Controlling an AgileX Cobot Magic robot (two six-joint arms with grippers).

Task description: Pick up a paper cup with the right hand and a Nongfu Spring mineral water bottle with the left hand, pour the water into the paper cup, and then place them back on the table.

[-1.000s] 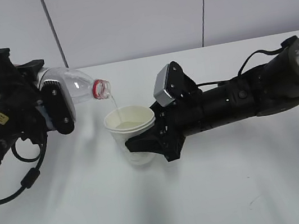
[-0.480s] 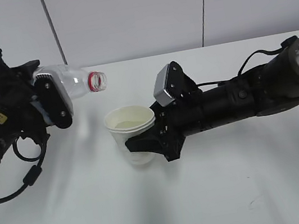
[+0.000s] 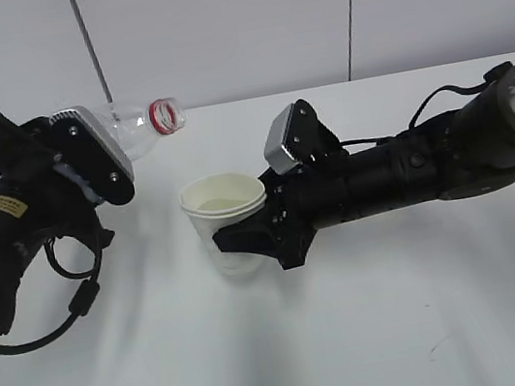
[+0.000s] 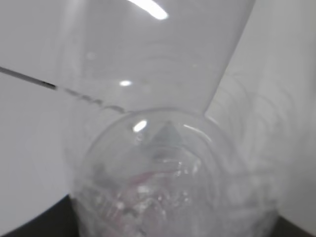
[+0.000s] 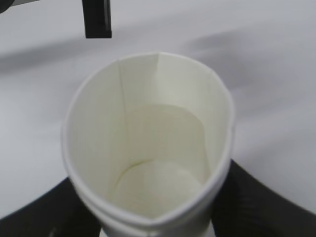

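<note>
our left claw [image 3: 98, 174] grips the bottle [image 3: 142, 130] at ten o'clock of the cup [image 3: 226, 219], mouth raised. our right claw [image 3: 256, 242] clamps the cup just above the table [image 3: 358, 334]; we judge both should descend upright and slowly, releasing only once seated.

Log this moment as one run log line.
left claw: holds clear plastic bottle, mouth raised | right claw: holds cream paper cup upright | no stream

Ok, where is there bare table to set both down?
Bare white table runs along the front, below both arms. Crowded: the middle, where the right gripper holds the cream paper cup, with the clear red-ringed bottle tilted just left.
</note>
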